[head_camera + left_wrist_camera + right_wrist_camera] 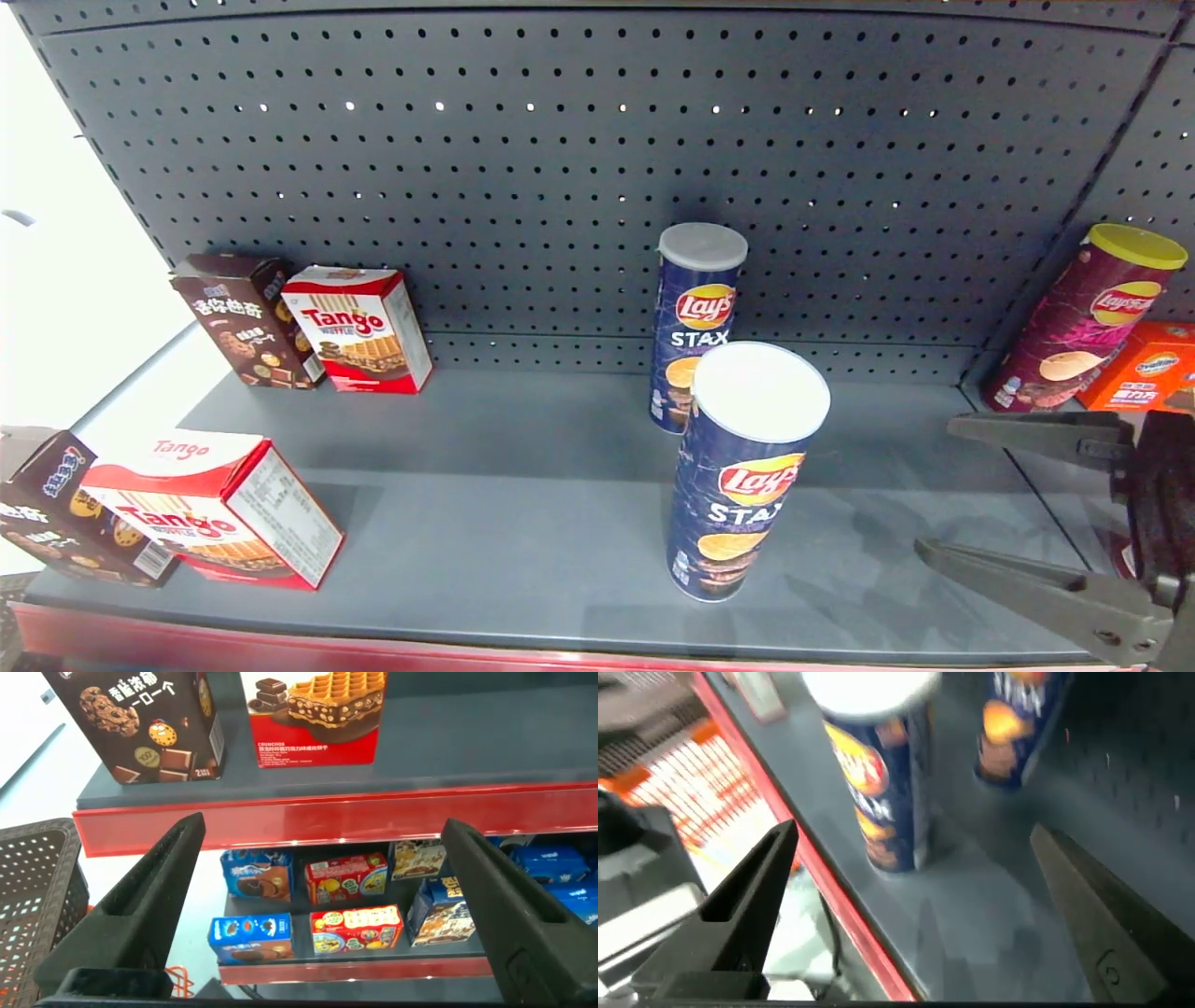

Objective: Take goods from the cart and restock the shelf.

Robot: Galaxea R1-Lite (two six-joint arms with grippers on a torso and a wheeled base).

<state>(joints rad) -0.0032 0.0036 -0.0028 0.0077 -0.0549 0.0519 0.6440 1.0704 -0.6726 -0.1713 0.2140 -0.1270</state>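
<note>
Black right gripper point(936, 488) is spread wide, gripping nothing, just beside the smooth blue cylindrical chip can point(738, 485); left gripper point(324, 829) gapes empty too.

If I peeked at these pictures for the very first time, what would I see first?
Two tall blue chip tubes stand upright in the middle of the grey shelf. The front can is near the front edge, and the back can is just behind it. The right claw hangs open to the right of the front can, touching nothing.
</note>
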